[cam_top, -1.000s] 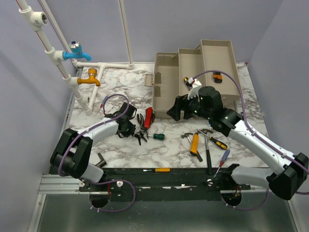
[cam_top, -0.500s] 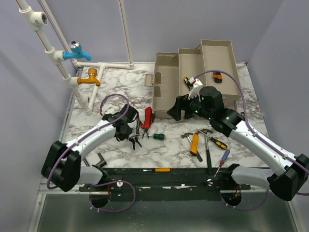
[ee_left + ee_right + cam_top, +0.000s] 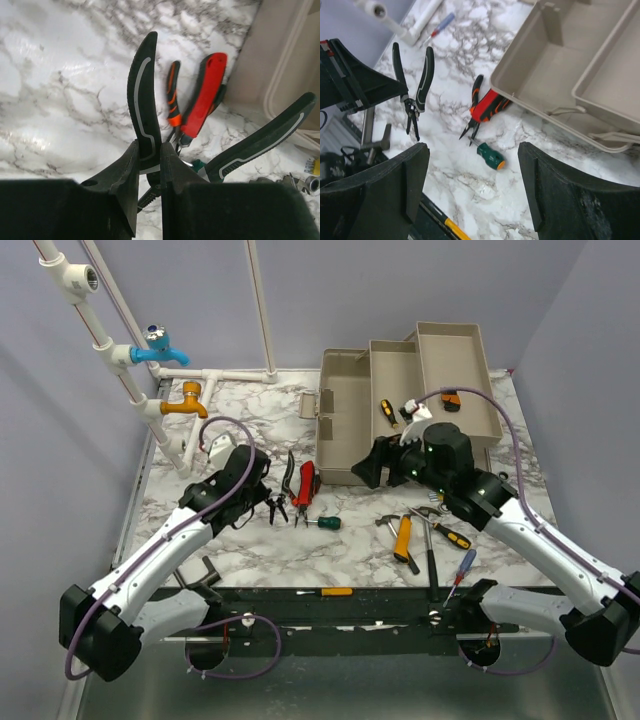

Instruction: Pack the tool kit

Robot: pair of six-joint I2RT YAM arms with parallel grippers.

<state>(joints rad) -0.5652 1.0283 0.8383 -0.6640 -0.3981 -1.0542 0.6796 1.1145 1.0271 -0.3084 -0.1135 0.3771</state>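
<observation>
left end effector clamped on black grey-striped pliers, handles splayed | right end effector apart

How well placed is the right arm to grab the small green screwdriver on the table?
Probably well. The right gripper hangs open, facing the green screwdriver, which lies free on the marble table; only the tips of the red pliers come near its shaft.
</observation>
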